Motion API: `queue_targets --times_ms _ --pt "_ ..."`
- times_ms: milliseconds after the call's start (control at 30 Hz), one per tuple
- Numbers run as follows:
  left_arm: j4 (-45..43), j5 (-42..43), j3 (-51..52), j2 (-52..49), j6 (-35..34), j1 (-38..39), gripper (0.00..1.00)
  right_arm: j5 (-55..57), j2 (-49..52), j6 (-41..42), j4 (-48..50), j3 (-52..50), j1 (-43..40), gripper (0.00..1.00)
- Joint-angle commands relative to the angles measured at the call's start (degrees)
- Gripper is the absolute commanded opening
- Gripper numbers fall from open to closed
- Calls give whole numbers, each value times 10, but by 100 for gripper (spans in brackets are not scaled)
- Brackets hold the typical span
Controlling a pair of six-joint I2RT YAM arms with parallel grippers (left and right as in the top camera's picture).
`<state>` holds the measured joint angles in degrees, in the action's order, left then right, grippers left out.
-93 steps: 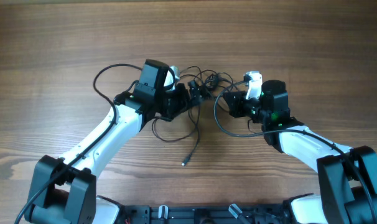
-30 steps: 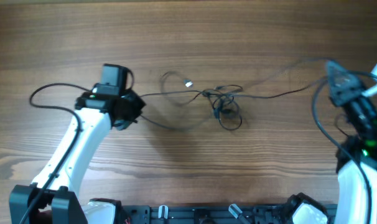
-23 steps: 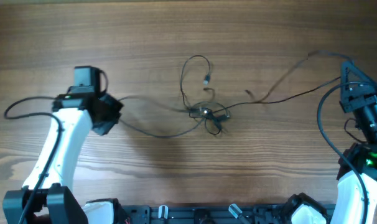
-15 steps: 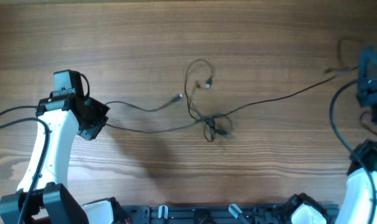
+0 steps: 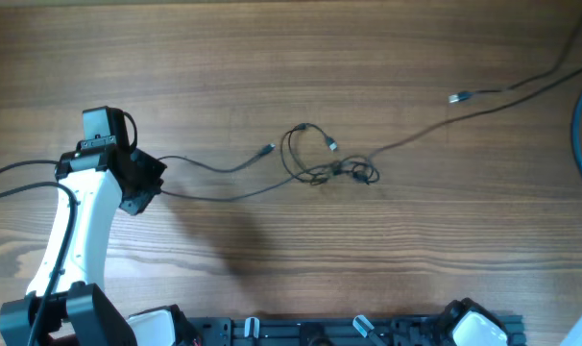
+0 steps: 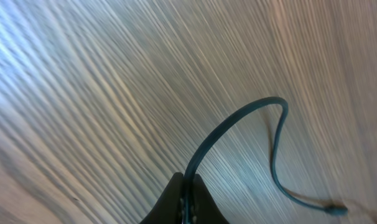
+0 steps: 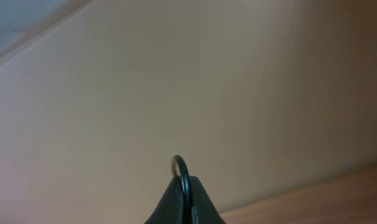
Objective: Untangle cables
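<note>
Knot of thin black plug-ended cables (image 5: 334, 172) lies mid brown wooden table (image 5: 272, 58), strands trailing both ways. My left gripper (image 6: 188, 200) pinches one strand, fully closed; right gripper (image 7: 186, 198) likewise. Right gripper pulls away fast, high above table.

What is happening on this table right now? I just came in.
Two robot arms are working on thin black cables. The left gripper is shut on one strand. The right gripper, outside the overhead view, is shut on another. The cables lie stretched across the wooden table, but a small knot sits in the middle, so the untangling is not done.
</note>
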<state>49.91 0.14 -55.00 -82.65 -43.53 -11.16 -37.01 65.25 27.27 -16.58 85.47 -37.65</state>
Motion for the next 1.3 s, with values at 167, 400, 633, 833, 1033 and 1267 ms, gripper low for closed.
queue_targets --times_ms 167,400,633,833,1033,1267 --pt "-4 -145 24 3 -11 -47 4 337 94 -136 -66 88 3 5" --pt "-10 -145 37 -1 -21 -95 4 548 154 -221 -56 88 3 5" --pt "-16 -41 37 -2 -20 -89 4 453 213 -292 -24 88 3 5" --pt "-78 65 37 -2 -19 -31 4 541 283 -301 -43 87 -21 4" --pt "-140 64 37 -2 -19 60 4 541 357 -289 -66 86 -73 5" --pt "-178 37 37 -2 -19 140 4 492 463 -286 -89 86 -120 5"
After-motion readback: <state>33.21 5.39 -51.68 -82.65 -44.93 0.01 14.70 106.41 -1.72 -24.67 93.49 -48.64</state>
